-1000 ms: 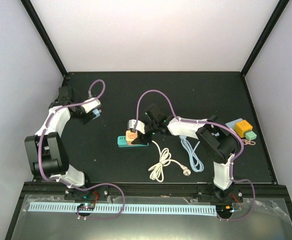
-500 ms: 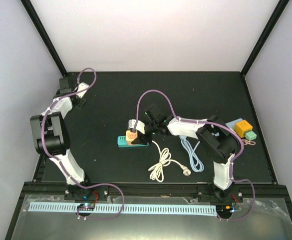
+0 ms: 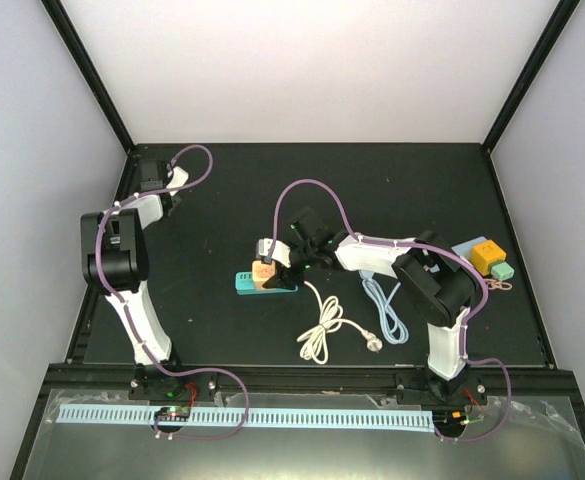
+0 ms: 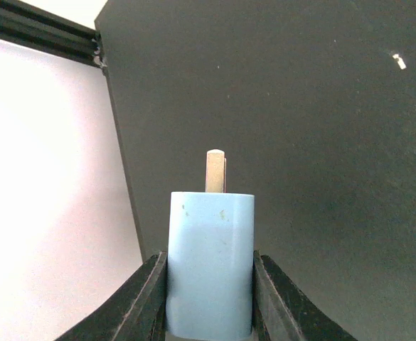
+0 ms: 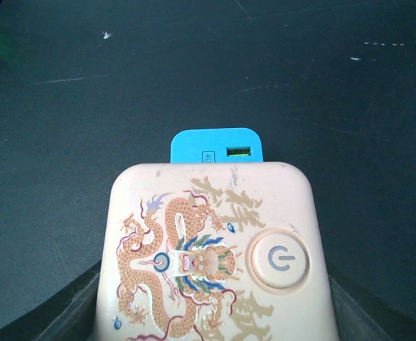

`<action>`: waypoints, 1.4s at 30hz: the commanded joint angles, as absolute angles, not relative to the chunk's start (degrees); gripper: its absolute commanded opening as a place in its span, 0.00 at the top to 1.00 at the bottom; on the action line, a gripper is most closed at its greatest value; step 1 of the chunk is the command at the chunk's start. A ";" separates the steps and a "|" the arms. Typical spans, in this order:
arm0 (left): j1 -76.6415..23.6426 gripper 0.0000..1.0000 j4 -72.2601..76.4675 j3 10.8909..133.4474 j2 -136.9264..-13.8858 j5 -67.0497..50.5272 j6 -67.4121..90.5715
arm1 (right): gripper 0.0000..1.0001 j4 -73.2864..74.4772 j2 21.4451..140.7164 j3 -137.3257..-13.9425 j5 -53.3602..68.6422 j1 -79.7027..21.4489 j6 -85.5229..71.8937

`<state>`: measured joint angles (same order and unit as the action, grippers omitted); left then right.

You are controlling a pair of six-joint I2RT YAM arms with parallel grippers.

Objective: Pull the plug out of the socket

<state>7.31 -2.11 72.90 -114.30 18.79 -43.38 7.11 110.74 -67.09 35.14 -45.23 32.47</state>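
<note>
Left gripper (image 4: 209, 288) carried plug (image 4: 211, 256) to far-left table (image 4: 314, 142) edge.

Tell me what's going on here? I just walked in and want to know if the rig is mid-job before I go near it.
The left gripper is shut on a light-blue plug, prongs bare, held over the far-left corner of the table, well apart from the socket. The right gripper grips the cream dragon-printed socket block near the table's centre, next to a teal piece. So the plug is already out. A white cable and a pale blue cable lie loose nearby.
</note>
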 commanded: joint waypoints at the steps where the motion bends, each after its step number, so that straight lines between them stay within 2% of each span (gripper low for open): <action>1: 5.65 0.82 5.19 73.77 -116.82 25.78 -46.36 | 0.90 13.16 113.77 -66.09 31.18 -44.21 32.37; 10: 3.81 0.79 4.96 75.39 -120.71 28.33 -47.32 | 0.90 13.01 113.74 -66.18 31.43 -44.18 32.17; 12: 3.54 0.75 5.09 75.50 -121.10 28.94 -47.69 | 0.90 13.03 113.94 -66.18 31.59 -44.19 32.17; 17: 3.01 0.56 2.85 76.26 -121.18 28.01 -46.54 | 0.90 13.01 114.49 -66.27 31.54 -44.19 32.26; 22: 2.67 0.49 -0.55 76.24 -119.53 24.88 -44.06 | 0.89 13.01 114.53 -66.35 31.52 -44.15 32.26; 30: 1.72 0.48 -5.91 76.21 -116.66 19.76 -41.69 | 0.90 13.01 114.56 -66.38 31.44 -44.21 32.16; 37: 2.11 0.35 -14.89 76.83 -110.22 10.01 -38.71 | 0.88 12.62 114.43 -66.45 32.23 -44.18 31.52; 38: 2.30 0.33 -16.56 76.95 -108.96 7.19 -38.37 | 0.87 12.51 114.32 -66.45 32.31 -44.21 31.44; 40: 2.81 0.28 -19.59 76.84 -106.34 2.26 -37.90 | 0.77 12.33 113.98 -66.36 32.55 -44.18 31.30; 42: 3.18 0.22 -22.21 76.31 -103.47 -1.75 -37.65 | 0.63 12.22 113.63 -66.36 32.82 -44.17 31.02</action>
